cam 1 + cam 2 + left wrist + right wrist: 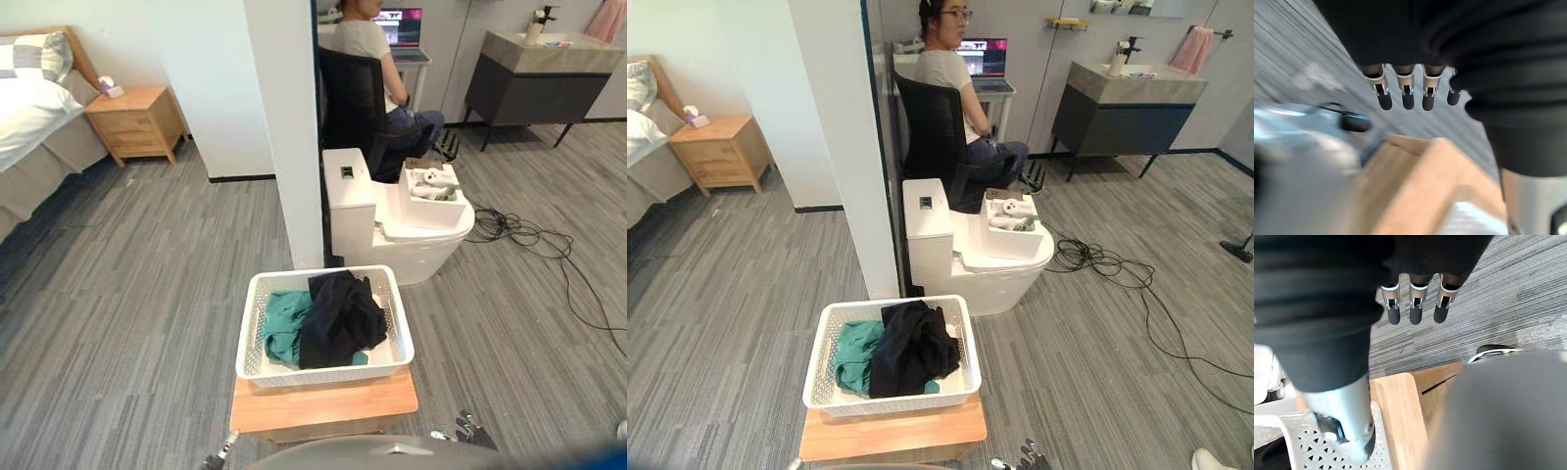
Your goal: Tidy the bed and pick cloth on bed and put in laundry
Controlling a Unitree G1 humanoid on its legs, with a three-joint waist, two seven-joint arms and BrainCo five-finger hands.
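Laundry basket (323,371), white and perforated, sits on the low wooden tabletop (323,403) right in front of you, covering all but a bare strip along the near edge. Inside it you have two pieces: a teal cloth (282,331) against the basket's left wall, and a black cloth (338,318) heaped partly over it, from the middle towards the right wall and up to the far rim.

Your left hand (1408,95) hangs by the near left corner of the tabletop, fingers straight and released, holding nothing, with the grey plank floor (127,294) past them. Your right hand (1415,311) hangs by the near right corner in the same way, fingers loose and empty.

The bed (54,162) lies well apart from the basket at the far left of the room, with a white duvet (22,113) and a grey-striped pillow (34,57) at its head; a wooden nightstand (137,122) stands just beside it.

Behind the basket a white wall end (284,127) divides the room, and a white toilet (416,245) stands to its right with a white box (431,208) on the lid. Further back a person (361,37) sits in a black chair (351,98) at a laptop (402,24), and a dark vanity (544,88) stands by the far wall
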